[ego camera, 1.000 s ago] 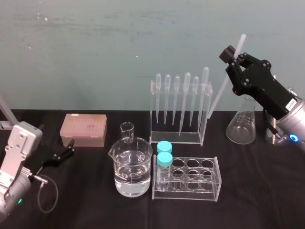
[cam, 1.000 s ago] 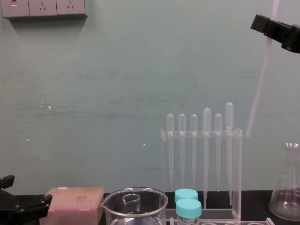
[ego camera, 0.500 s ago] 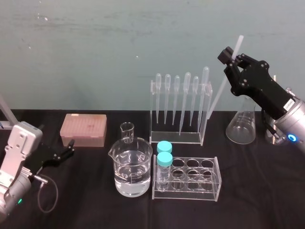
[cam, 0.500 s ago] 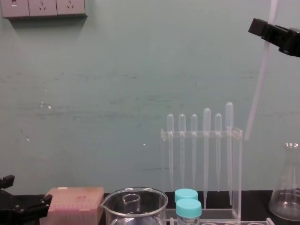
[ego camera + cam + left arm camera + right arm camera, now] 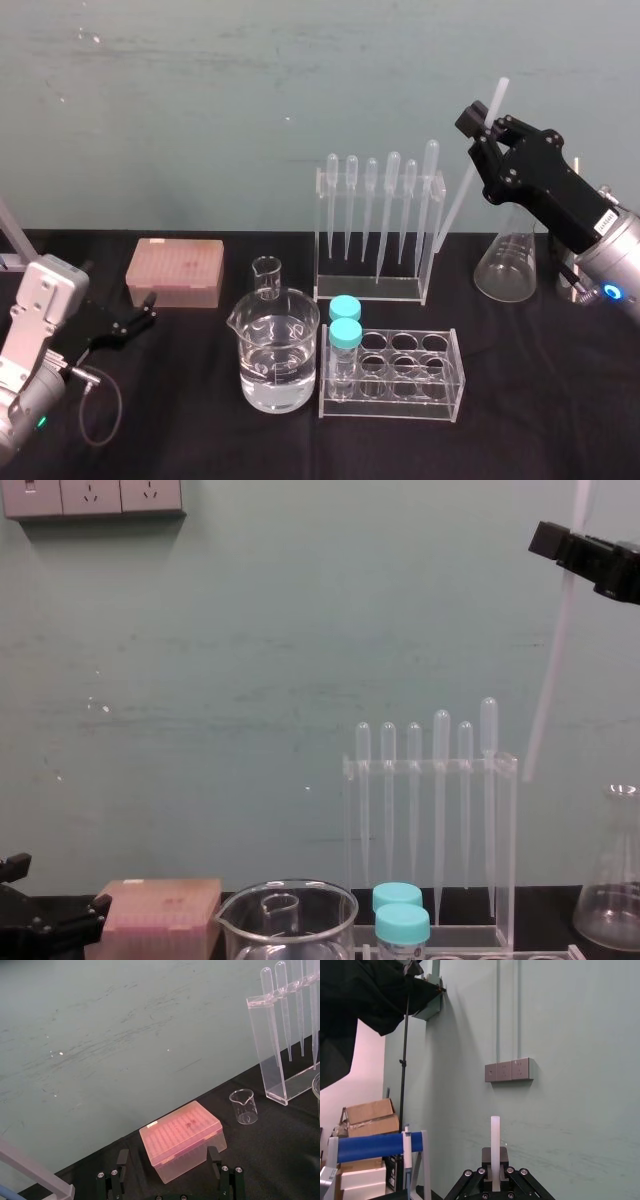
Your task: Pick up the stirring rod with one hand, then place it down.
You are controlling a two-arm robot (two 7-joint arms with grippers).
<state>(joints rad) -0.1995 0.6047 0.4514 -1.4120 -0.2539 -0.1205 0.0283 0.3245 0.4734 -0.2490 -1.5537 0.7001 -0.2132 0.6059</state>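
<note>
The stirring rod [image 5: 460, 195] is a thin translucent-white stick, held up in the air and slanting, its lower end just behind the right end of the pipette rack [image 5: 378, 215]. My right gripper [image 5: 480, 122], black, is shut on the rod's upper part, well above the table. In the chest view the rod [image 5: 548, 690] hangs down from the gripper [image 5: 566, 542] at the top right. The right wrist view shows the rod's top end [image 5: 495, 1140] sticking out past the shut fingers. My left gripper [image 5: 140, 316] rests low at the left, open, near the pink box.
A pink tip box [image 5: 175, 272] sits at the back left. A water-filled beaker [image 5: 275, 350] and a small beaker [image 5: 266, 277] stand mid-table. A clear tube rack [image 5: 395, 372] holds two teal-capped tubes. A conical flask [image 5: 505, 265] stands below the right arm.
My right gripper has shifted slightly left and down with the stirring rod still in it. The left arm has stayed put.
</note>
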